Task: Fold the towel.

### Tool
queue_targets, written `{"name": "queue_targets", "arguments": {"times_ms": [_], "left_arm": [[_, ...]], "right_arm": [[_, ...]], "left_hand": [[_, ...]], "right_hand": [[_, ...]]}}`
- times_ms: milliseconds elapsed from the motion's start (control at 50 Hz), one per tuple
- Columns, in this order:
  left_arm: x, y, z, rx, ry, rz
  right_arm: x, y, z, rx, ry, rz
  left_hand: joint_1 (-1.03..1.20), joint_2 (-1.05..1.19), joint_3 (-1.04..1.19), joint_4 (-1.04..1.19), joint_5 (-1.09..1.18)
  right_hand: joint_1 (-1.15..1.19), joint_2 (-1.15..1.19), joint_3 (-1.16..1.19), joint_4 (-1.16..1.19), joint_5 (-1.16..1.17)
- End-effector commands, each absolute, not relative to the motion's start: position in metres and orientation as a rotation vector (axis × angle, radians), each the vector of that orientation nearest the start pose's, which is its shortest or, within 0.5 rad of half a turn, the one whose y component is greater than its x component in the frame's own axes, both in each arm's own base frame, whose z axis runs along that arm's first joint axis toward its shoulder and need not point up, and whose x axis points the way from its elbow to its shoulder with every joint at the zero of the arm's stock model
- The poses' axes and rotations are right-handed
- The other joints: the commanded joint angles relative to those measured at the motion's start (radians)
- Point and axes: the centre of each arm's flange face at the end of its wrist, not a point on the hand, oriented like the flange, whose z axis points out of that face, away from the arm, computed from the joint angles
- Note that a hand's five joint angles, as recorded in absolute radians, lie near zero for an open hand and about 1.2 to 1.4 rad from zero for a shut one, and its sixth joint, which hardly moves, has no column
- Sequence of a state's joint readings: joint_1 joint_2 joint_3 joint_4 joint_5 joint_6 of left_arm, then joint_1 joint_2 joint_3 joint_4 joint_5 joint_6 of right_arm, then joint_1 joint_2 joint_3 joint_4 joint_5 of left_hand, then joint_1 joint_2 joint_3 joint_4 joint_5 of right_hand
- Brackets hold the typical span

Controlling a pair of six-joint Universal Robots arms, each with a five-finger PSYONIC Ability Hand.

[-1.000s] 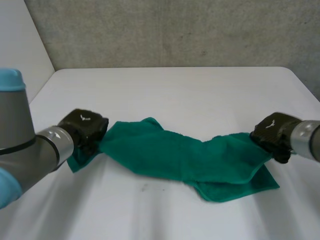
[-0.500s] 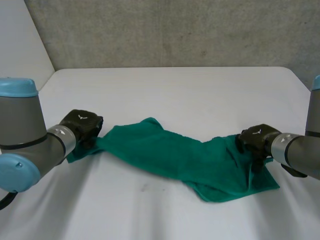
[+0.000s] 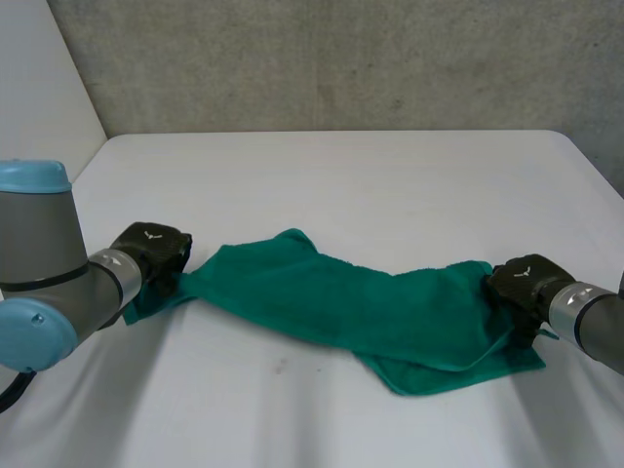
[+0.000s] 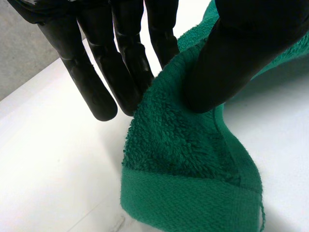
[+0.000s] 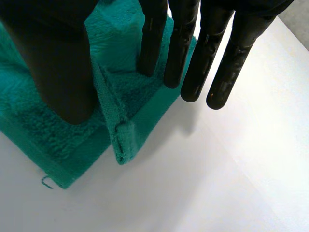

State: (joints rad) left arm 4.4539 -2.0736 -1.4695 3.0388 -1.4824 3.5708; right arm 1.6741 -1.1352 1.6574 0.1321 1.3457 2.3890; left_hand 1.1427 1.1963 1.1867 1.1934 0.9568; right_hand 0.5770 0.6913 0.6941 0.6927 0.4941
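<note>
At the left fingers [image 4: 96,72]: left hand [image 3: 151,252] pinches one end corner of the green towel [image 3: 341,302] between thumb and straight fingers.
At the right fingers [image 5: 178,48]: right hand [image 3: 522,281] nips a raised ridge of the opposite end.
Towel: on the white tabletop [image 3: 341,185], stretched from fingers to fingers.
Change: right hand has come down to the table and slightly inward and the left has barely moved, probably readying the fold.
Writing: none legible; a small white emblem [image 3: 151,234] on each hand's back.
</note>
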Motion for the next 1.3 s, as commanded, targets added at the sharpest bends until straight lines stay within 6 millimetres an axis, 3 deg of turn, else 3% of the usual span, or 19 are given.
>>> {"name": "queue_targets", "arguments": {"times_ms": [20,100,200,300,380,440,540,640,700,740,780,800,860,900,940,980,1040,1160,1300], "left_arm": [[-0.224,-0.305,0.164,0.949,2.529,-1.598],[-0.224,-0.303,0.169,0.949,2.523,-1.608],[-0.224,-0.298,0.182,0.953,2.509,-1.632],[-0.22,-0.282,0.219,0.958,2.489,-1.659],[-0.218,-0.273,0.222,0.985,2.523,-1.61],[-0.217,-0.269,0.215,0.998,2.556,-1.555],[-0.217,-0.276,0.183,1.011,2.626,-1.426],[-0.222,-0.299,0.164,1.068,2.591,-1.387],[-0.229,-0.325,0.173,1.088,2.479,-1.498],[-0.237,-0.348,0.197,1.052,2.347,-1.683],[-0.24,-0.356,0.207,1.034,2.288,-1.76],[-0.246,-0.371,0.232,0.992,2.142,-1.927],[-0.255,-0.397,0.305,0.828,1.715,-2.31],[-0.255,-0.398,0.364,0.694,1.406,-2.527],[-0.255,-0.392,0.393,0.624,1.247,-2.627],[-0.251,-0.383,0.423,0.532,1.098,-2.731],[-0.248,-0.376,0.433,0.48,1.093,-2.785],[-0.235,-0.382,0.386,0.46,1.389,-2.77],[-0.217,-0.378,0.32,0.475,1.687,-2.609]], "right_arm": [[0.181,-0.3,0.148,-1.311,2.538,-1.543],[0.182,-0.308,0.172,-1.272,2.485,-1.732],[0.184,-0.303,0.243,-1.188,2.353,-1.999],[0.184,-0.286,0.273,-1.277,2.417,-1.82],[0.182,-0.272,0.269,-1.4,2.501,-1.606],[0.182,-0.268,0.242,-1.629,2.536,-1.329],[0.181,-0.284,0.204,-1.708,2.595,-1.156],[0.197,-0.305,0.194,-1.749,2.585,-1.23],[0.206,-0.323,0.203,-1.712,2.574,-1.377],[0.214,-0.355,0.236,-1.564,2.533,-1.69],[0.217,-0.363,0.25,-1.509,2.504,-1.794],[0.219,-0.37,0.263,-1.451,2.471,-1.893],[0.228,-0.394,0.352,-1.083,2.131,-2.448],[0.227,-0.397,0.371,-1.003,2.038,-2.553],[0.225,-0.4,0.425,-0.74,1.706,-2.82],[0.227,-0.394,0.448,-0.632,1.531,-2.906],[0.224,-0.379,0.467,-0.575,1.418,-2.957],[0.225,-0.37,0.436,-0.655,1.521,-2.859],[0.235,-0.359,0.342,-0.896,1.746,-2.523]], "left_hand": [[0.254,0.2,0.21,0.203,0.265],[0.254,0.2,0.21,0.203,0.265],[0.254,0.2,0.21,0.203,0.265],[0.254,0.2,0.21,0.203,0.265],[0.254,0.2,0.21,0.203,0.265],[0.254,0.2,0.21,0.203,0.265],[0.254,0.2,0.21,0.203,0.265],[0.254,0.2,0.21,0.203,0.265],[0.254,0.2,0.21,0.203,0.265],[0.254,0.2,0.21,0.203,0.265],[0.254,0.2,0.21,0.203,0.265],[0.254,0.2,0.21,0.203,0.265],[0.254,0.2,0.21,0.203,0.265],[0.254,0.2,0.21,0.203,0.265],[0.254,0.2,0.21,0.203,0.265],[0.254,0.2,0.21,0.203,0.265],[0.254,0.2,0.21,0.203,0.265],[0.254,0.2,0.21,0.203,0.265],[0.254,0.2,0.21,0.203,0.265]], "right_hand": [[0.819,0.705,0.702,0.704,0.728],[0.819,0.705,0.702,0.704,0.728],[0.819,0.705,0.702,0.704,0.728],[0.819,0.705,0.702,0.704,0.728],[0.819,0.705,0.702,0.704,0.728],[0.819,0.705,0.702,0.704,0.728],[0.819,0.705,0.702,0.704,0.728],[0.819,0.705,0.702,0.704,0.728],[0.819,0.705,0.702,0.704,0.728],[0.819,0.705,0.702,0.704,0.728],[0.819,0.705,0.702,0.704,0.728],[0.819,0.705,0.702,0.704,0.728],[0.819,0.705,0.702,0.704,0.728],[0.819,0.705,0.702,0.704,0.728],[0.819,0.705,0.702,0.704,0.728],[0.819,0.705,0.702,0.704,0.728],[0.819,0.705,0.702,0.704,0.728],[0.819,0.705,0.702,0.704,0.728],[0.819,0.705,0.702,0.704,0.728]]}}
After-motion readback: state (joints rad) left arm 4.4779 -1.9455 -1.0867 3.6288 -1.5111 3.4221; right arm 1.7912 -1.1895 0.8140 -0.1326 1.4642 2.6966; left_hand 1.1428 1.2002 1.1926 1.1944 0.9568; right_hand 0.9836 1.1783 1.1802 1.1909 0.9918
